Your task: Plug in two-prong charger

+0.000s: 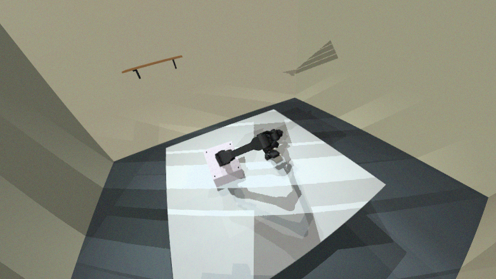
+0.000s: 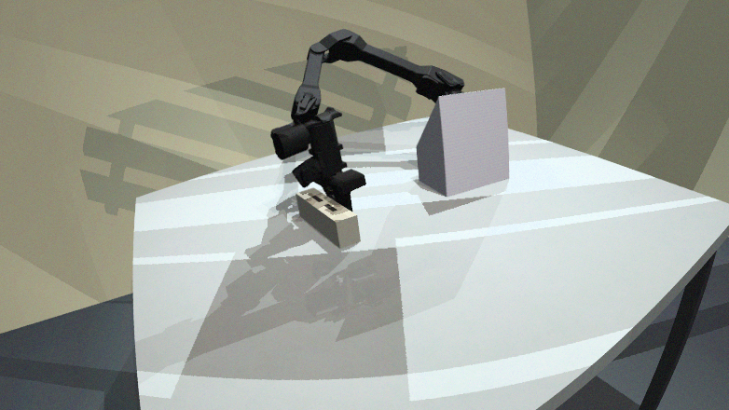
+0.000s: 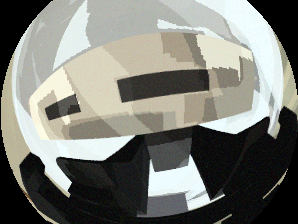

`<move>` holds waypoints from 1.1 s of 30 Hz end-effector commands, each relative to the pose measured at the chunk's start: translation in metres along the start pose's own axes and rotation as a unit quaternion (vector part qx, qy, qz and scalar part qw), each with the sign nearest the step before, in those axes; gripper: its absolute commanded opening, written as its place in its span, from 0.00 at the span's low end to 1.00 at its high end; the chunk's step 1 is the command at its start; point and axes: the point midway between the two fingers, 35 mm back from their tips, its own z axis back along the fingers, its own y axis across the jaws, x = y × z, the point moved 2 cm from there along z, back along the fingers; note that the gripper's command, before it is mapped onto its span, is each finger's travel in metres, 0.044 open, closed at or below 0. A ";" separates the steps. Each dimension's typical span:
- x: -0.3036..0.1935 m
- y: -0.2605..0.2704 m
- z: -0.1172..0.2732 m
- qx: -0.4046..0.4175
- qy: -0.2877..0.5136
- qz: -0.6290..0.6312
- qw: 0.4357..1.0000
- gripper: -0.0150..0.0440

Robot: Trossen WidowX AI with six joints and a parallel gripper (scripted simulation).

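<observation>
The beige power strip (image 1: 278, 159) (image 2: 349, 232) (image 3: 102, 70) lies on the table, with a long dark slot (image 3: 162, 85) and a shorter dark slot (image 3: 63, 106) showing in its top. My gripper (image 1: 272, 155) (image 2: 345, 198) (image 3: 164, 128) points down at the strip's near long edge in the wrist view. It is shut on the charger (image 3: 170, 157), a grey block between the fingers. The charger's top end meets the strip's edge in the wrist view. Its prongs are hidden, and I cannot tell whether they touch an outlet. The top and exterior views do not show the charger clearly.
The arm's base stands on a pale pinkish block (image 1: 212, 163) (image 2: 476, 147) with slanted sides. The white table (image 1: 208, 243) (image 2: 535, 285) carries striped shadows of the arm. A wooden shelf (image 1: 152, 63) with dark brackets is on the wall.
</observation>
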 end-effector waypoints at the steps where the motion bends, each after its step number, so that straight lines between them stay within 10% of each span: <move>1: 0.004 -0.002 0.000 -0.001 -0.007 -0.007 1.000 0.25; 33: 0.000 -0.001 -0.001 -0.001 -0.007 -0.007 1.000 0.25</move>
